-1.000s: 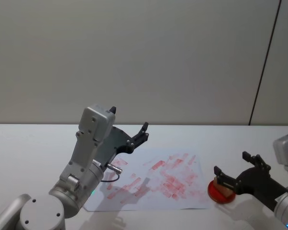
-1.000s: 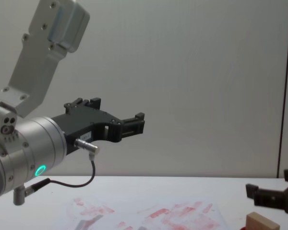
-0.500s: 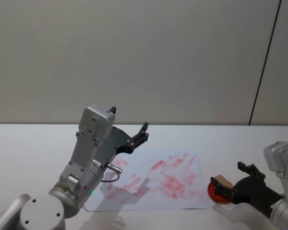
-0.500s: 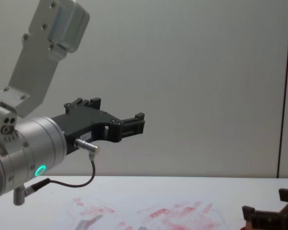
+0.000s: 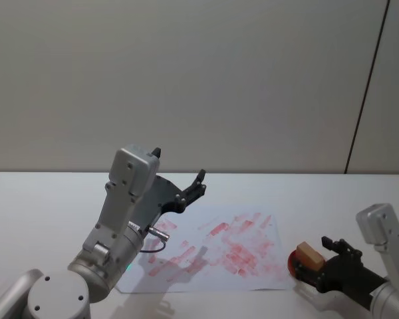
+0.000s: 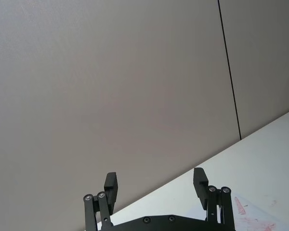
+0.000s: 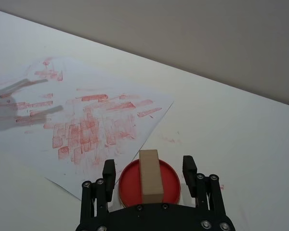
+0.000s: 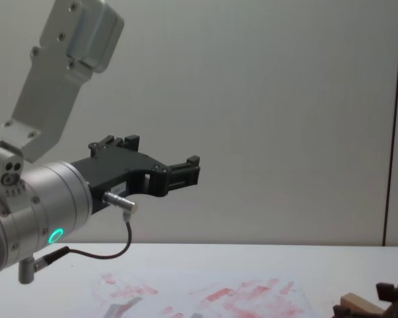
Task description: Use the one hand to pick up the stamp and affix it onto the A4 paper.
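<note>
At the lower right of the head view, the right gripper [image 7: 149, 166] sits low over the table [image 5: 40, 199], its fingers spread wide either side of the stamp [image 7: 151, 175] without touching it. The stamp stands on the red ink pad [image 7: 130, 185], just beside the right corner of the A4 paper [image 5: 213, 256]. The left gripper [image 5: 198, 186] hangs raised above the paper's upper left, fingers wide and holding nothing.

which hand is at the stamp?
The right hand: low, open, straddling the stamp on the red pad. The left hand is raised, well away from it.
</note>
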